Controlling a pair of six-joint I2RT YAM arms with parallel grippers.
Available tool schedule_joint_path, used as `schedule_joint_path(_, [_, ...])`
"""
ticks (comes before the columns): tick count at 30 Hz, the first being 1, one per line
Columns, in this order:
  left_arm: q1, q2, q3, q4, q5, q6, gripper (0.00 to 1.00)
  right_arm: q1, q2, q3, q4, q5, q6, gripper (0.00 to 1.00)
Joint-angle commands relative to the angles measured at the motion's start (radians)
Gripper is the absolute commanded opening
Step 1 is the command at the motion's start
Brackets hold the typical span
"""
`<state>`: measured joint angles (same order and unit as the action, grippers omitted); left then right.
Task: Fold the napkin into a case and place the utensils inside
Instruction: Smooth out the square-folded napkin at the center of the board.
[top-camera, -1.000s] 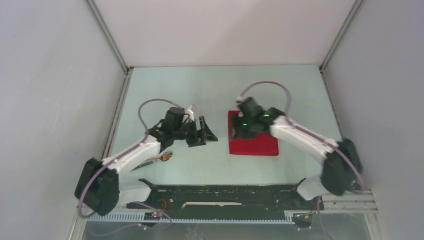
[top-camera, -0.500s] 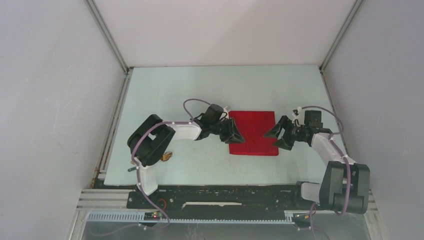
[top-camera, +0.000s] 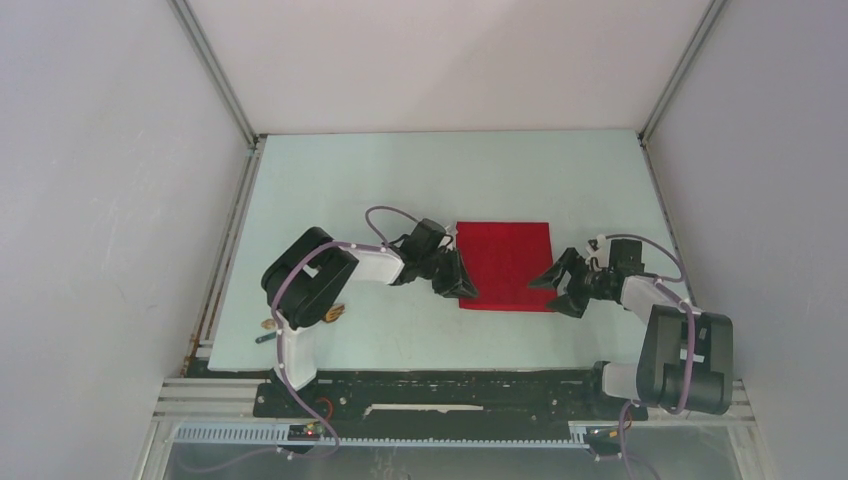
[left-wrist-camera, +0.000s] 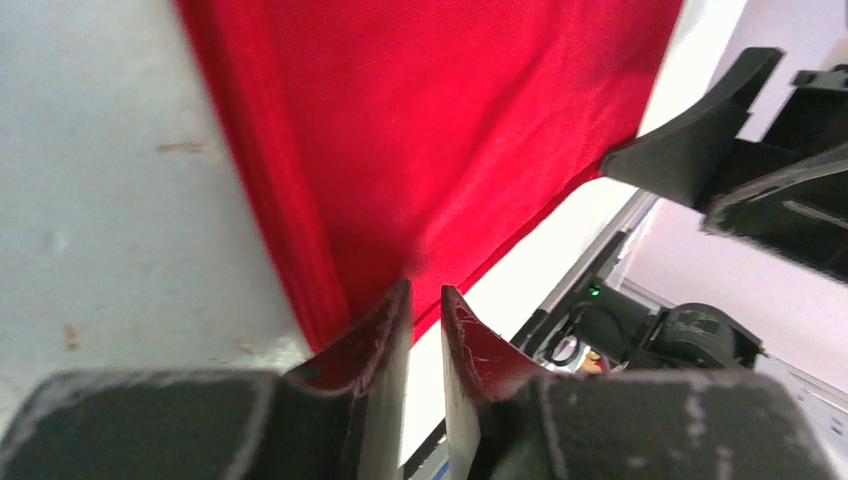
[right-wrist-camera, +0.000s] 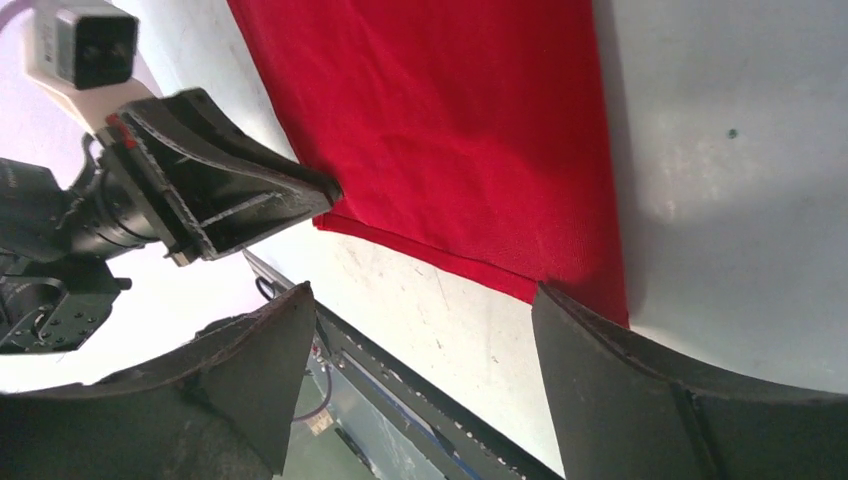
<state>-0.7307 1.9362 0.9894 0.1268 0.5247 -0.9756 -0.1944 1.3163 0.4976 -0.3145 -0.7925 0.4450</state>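
I see my left gripper (top-camera: 463, 287) pinched nearly closed on the near-left corner of the napkin (top-camera: 505, 262), which lies flat near the middle of the tabletop (top-camera: 350, 180). My right gripper (top-camera: 555, 290) stands wide open at its near-right corner.

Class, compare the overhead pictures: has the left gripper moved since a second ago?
Yes. The left gripper has moved a short way right, reaching the napkin's near-left corner.

Top view high above the near edge of the table (top-camera: 330, 180), looking down over all, wrist views low, close, seemingly facing each other across the napkin (top-camera: 505, 265).
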Motion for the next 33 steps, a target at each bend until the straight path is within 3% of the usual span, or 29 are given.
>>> schedule_joint_path(1, [0.005,0.023,-0.030,-0.013,-0.034,0.044,0.24,-0.019,0.029,-0.010,0.072,0.028,0.027,0.88])
schedule_joint_path(4, [0.019,0.036,-0.044,-0.033,-0.054,0.055,0.24,-0.040,0.076,-0.018,0.091,0.042,0.030,0.99])
schedule_joint_path(10, [0.041,0.034,-0.081,-0.035,-0.074,0.068,0.23,-0.091,0.053,-0.034,0.055,0.138,0.049,1.00])
schedule_joint_path(17, [0.039,-0.026,-0.055,-0.097,-0.086,0.104,0.24,-0.097,-0.184,0.012,-0.097,0.264,0.074,1.00])
schedule_joint_path(21, [0.037,-0.082,-0.011,-0.121,-0.048,0.104,0.27,-0.020,-0.270,0.104,-0.094,0.299,0.054,1.00])
schedule_joint_path(27, [0.041,-0.115,0.134,-0.211,0.010,0.118,0.38,0.173,0.044,0.327,0.111,0.043,0.073,1.00])
schedule_joint_path(33, [0.104,-0.032,0.304,-0.230,0.035,0.092,0.42,0.170,0.381,0.515,0.398,-0.135,0.238,1.00])
